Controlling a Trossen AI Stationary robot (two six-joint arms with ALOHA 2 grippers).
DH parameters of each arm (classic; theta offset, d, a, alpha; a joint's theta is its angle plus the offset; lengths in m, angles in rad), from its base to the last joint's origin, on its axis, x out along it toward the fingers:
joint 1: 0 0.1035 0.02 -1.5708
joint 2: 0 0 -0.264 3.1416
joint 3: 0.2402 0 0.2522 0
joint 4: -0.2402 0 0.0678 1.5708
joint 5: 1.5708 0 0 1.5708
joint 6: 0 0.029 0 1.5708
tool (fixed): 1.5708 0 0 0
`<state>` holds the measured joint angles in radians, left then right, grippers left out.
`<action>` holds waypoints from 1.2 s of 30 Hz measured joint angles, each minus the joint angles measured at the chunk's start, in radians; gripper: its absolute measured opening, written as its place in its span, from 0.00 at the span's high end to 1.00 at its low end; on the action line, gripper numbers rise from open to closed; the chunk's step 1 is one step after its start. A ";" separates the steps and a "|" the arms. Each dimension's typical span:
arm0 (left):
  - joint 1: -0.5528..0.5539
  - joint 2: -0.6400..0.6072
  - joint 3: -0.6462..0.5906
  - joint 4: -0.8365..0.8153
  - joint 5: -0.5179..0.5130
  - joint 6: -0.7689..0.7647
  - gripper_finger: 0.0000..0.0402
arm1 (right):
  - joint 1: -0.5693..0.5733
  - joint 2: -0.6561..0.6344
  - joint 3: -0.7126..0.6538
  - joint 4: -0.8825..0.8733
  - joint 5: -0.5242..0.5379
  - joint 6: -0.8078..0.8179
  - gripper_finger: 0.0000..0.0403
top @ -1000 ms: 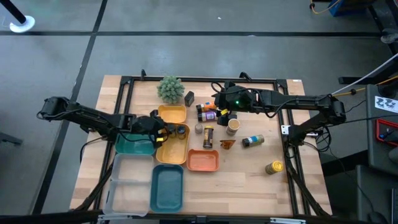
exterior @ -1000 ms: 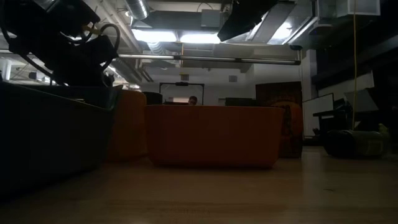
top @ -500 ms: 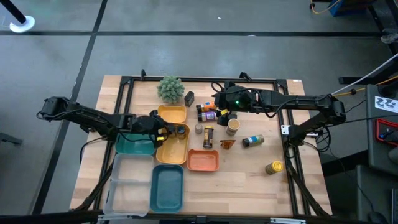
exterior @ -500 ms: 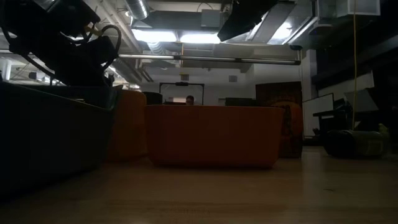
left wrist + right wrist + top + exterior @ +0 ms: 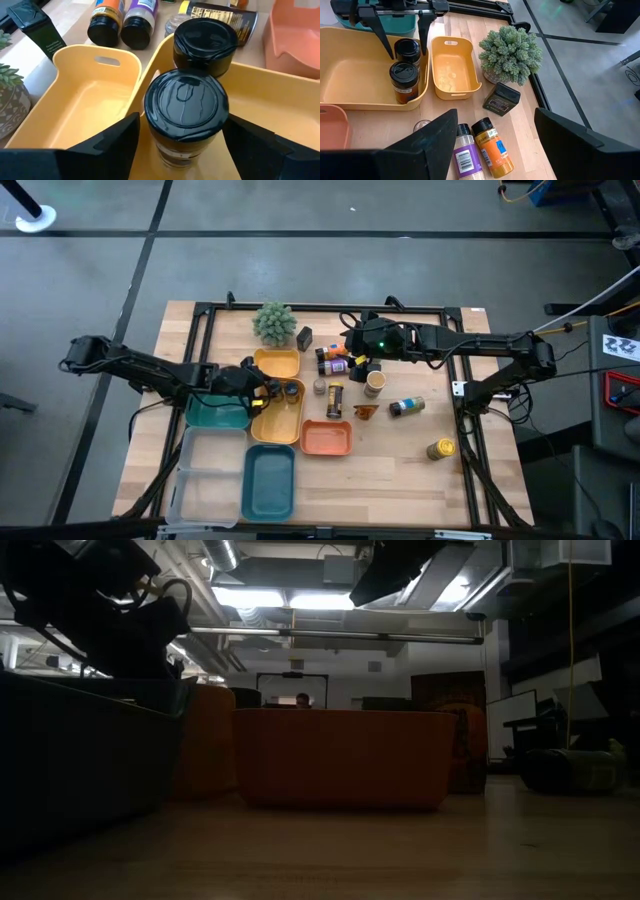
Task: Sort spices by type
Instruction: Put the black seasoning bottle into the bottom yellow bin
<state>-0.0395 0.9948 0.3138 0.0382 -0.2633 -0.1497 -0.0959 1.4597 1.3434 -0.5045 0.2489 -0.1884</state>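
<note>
Two black-capped spice jars stand side by side in the long yellow tray [image 5: 277, 415]. My left gripper [image 5: 182, 145] is open low over that tray, one finger on each side of the nearer jar [image 5: 186, 112]; the second jar [image 5: 205, 45] stands just beyond it. My right gripper [image 5: 495, 145] is open and hovers above two bottles lying on the table, one with a purple label [image 5: 465, 157] and one orange [image 5: 492, 147]. The black box [image 5: 501, 100] stands by the plant. More jars and the brown packet [image 5: 365, 412] lie on the wood right of the trays. My left gripper has its fingers [image 5: 117, 140] level with the nearer jar's black cap [image 5: 165, 97], which stands upright on the tray floor. A sliver of yellow shows beside one finger. Whether either finger touches the jar, I cannot tell.
A small yellow tray [image 5: 278, 363], an orange tray [image 5: 326, 438], two teal trays [image 5: 270, 480] and a clear tray [image 5: 200, 485] crowd the table's left half. The fuzzy green plant [image 5: 273, 323] stands at the far edge. Bare wood lies toward the near right.
</note>
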 joint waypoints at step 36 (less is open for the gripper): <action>-0.001 -0.286 0.000 -0.128 0.038 -0.007 0.33 | -0.358 0.441 0.000 0.078 -0.327 -0.188 0.34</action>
<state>-0.0402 0.7090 0.3138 -0.0903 -0.2249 -0.1570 -0.4538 1.9012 1.3434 -0.4268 -0.0783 -0.3763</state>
